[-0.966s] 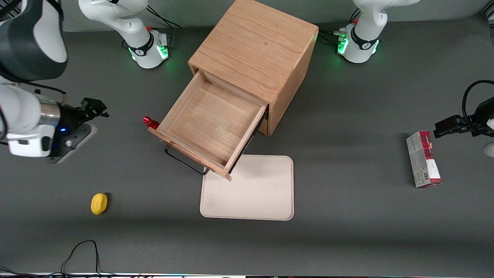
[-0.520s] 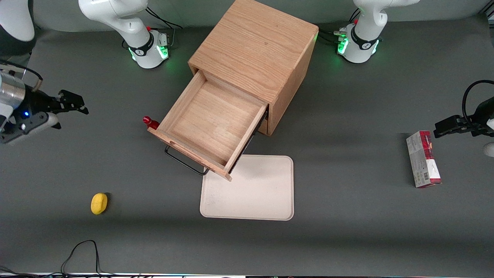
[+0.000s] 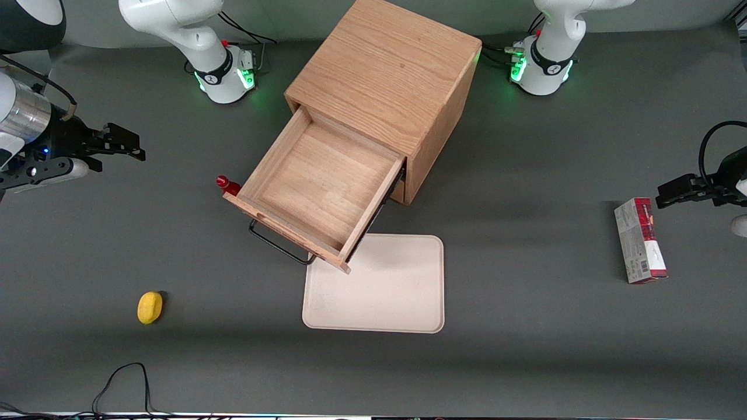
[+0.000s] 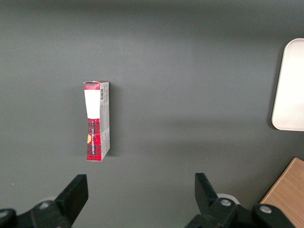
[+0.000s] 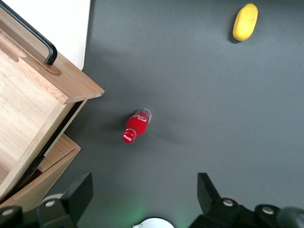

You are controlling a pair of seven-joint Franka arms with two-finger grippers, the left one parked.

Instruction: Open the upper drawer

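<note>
The upper drawer [image 3: 318, 189] of the light oak cabinet [image 3: 385, 76] stands pulled far out and is empty inside. Its dark bar handle [image 3: 279, 244] hangs off the front, over the edge of the cream tray. The drawer [image 5: 28, 102] and its handle [image 5: 33, 38] also show in the right wrist view, with the lower drawer [image 5: 50, 168] shut beneath it. My right gripper [image 3: 125, 146] is open and empty. It hovers above the table well away from the drawer, toward the working arm's end.
A small red cola bottle [image 3: 226, 185] stands on the table a little way off the drawer's side; it also shows in the right wrist view [image 5: 135, 126]. A yellow lemon [image 3: 149, 307] lies nearer the front camera. A cream tray [image 3: 385, 291] lies in front of the cabinet. A red carton [image 3: 639, 240] lies toward the parked arm's end.
My right gripper has pulled away from the drawer toward the working arm's end and risen, then drifted slightly back. The drawer stays pulled out and has not moved.
</note>
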